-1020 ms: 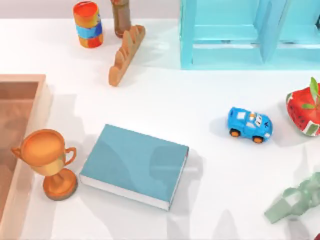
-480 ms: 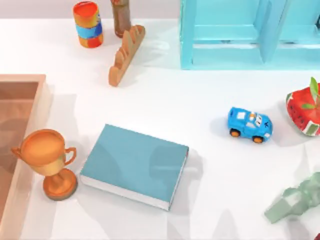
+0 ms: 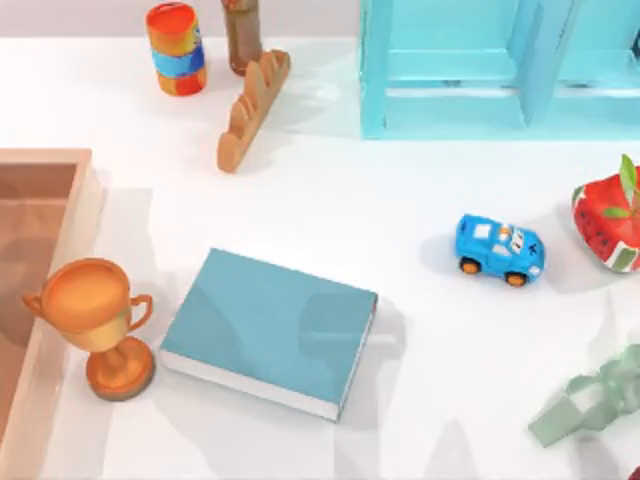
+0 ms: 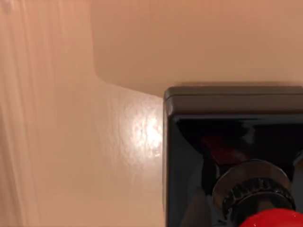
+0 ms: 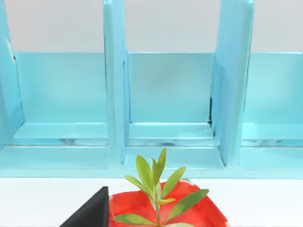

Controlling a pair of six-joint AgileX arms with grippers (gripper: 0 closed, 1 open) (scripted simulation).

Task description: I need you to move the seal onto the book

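Observation:
The book (image 3: 265, 325), teal-blue with white page edges, lies flat left of the table's middle with nothing on it. The seal (image 4: 227, 113) is very close in the left wrist view. Its black block base rests on a tan wooden surface, and its glossy red knob (image 4: 272, 220) sits above a metal collar. In the right wrist view, one black fingertip (image 5: 90, 213) of my right gripper pokes in beside a red pot.
A wooden tray (image 3: 60, 160) and a bronze trophy (image 3: 95, 310) stand left of the book. At the back are a can (image 3: 177, 48), a bottle (image 3: 242, 35), a bread loaf (image 3: 250, 110) and a light-blue shelf (image 3: 450, 110). On the right are a toy car (image 3: 498, 250), a potted plant (image 3: 605, 225) and a pale green object (image 3: 590, 405).
A faint shadow inside the wooden tray has shifted. No object on the table has moved.

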